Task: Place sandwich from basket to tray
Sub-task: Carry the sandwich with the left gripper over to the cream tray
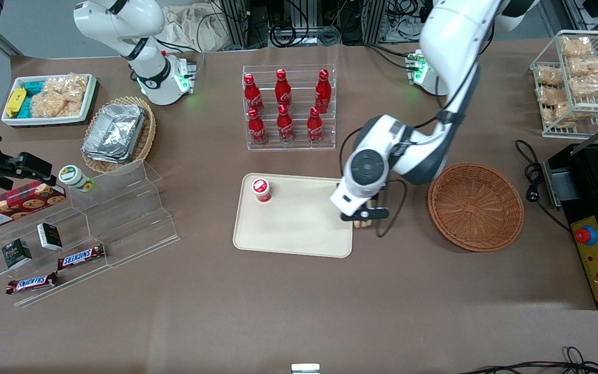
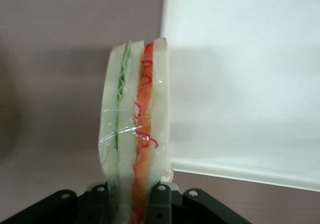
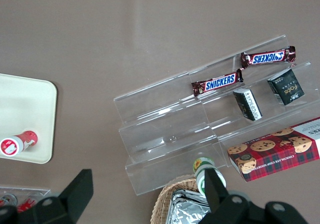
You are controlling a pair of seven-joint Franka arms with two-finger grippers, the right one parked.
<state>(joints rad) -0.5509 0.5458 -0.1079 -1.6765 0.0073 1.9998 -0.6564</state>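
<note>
My left gripper (image 1: 364, 219) hangs over the edge of the cream tray (image 1: 299, 228) that faces the basket, shut on the sandwich (image 2: 135, 129). The sandwich is a wrapped wedge of white bread with green and red filling layers, held upright between the fingers (image 2: 161, 201); in the front view only a sliver of the sandwich (image 1: 363, 224) shows under the wrist. The round reddish-brown wicker basket (image 1: 475, 206) sits beside the tray toward the working arm's end, with nothing in it. In the wrist view the tray (image 2: 245, 84) lies just beside the sandwich.
A small red-and-white cup (image 1: 261, 189) stands on the tray. A clear rack of red bottles (image 1: 287, 106) stands farther from the camera. A tan basket with foil containers (image 1: 117, 134), clear tiered shelves with snacks (image 1: 86, 228) and a black appliance (image 1: 597, 218) line the table's ends.
</note>
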